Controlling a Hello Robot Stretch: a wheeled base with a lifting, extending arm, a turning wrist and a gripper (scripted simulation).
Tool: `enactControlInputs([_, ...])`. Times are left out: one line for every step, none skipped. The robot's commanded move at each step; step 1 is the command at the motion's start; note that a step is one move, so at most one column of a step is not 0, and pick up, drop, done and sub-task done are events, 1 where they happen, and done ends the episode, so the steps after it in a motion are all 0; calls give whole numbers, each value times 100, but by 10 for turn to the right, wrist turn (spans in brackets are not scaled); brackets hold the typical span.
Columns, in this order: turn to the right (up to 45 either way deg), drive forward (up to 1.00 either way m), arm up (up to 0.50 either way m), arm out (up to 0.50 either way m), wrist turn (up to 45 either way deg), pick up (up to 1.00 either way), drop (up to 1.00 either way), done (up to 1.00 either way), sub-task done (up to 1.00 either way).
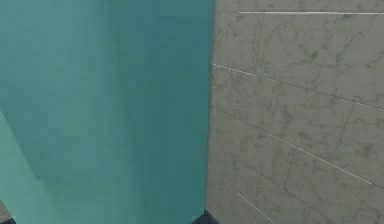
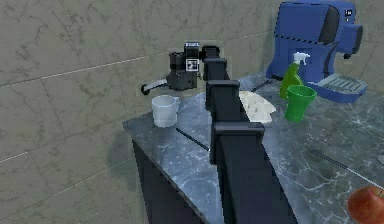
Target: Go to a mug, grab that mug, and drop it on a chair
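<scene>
Arm side view: arm runs out over the worktop, with the end effector at its far end, near the worktop's left corner. Finger state: can't tell from these frames. Held load: can't tell either, since the white mug stands on the worktop right at the fingers. It sits just under them in the picture; contact or gap not resolvable.

Counts on the worktop:
- 1 white mug, upright, near the left edge
- 1 green cup, upright, right of the arm
- 1 green spray bottle, just behind the green cup
- 1 blue coffee machine, at the back right, against the tiled wall
- 1 pale flat item, between the arm and the green cup; type unclear
- 1 red round item, at the bottom right corner, well apart from the mug

Forward view: teal panel on the left, and grey marbled tiles on the right.
</scene>
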Motion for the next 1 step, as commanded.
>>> enactControlInputs([0,0,-16,0,0,0,0,0,0])
